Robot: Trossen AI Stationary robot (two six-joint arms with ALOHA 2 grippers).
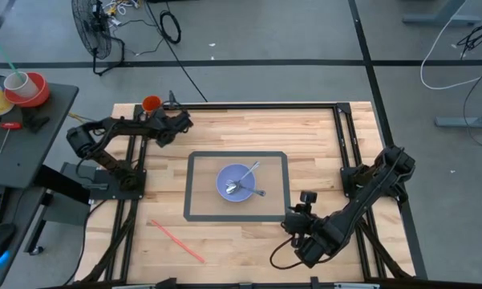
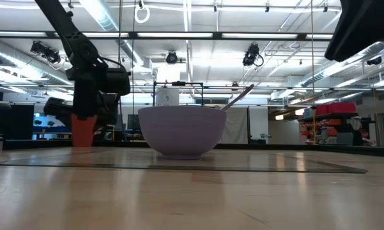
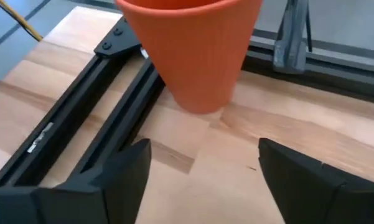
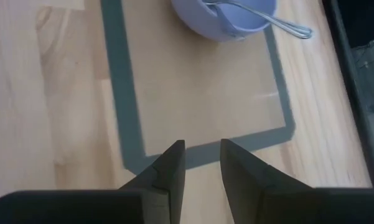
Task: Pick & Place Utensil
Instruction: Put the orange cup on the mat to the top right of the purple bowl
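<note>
Two utensils already rest in the bowl (image 1: 239,184).
I'd drop the released left pincer (image 3: 199,171) squarely around the orange cup (image 3: 193,50); right pincer (image 4: 202,163) near-clenched, empty, waiting.

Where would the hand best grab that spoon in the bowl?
Probably the handle of the spoon, where it juts past the rim of the bowl toward the table's far right. Come from above: that end sticks up free, while the scoop end lies down inside.
</note>
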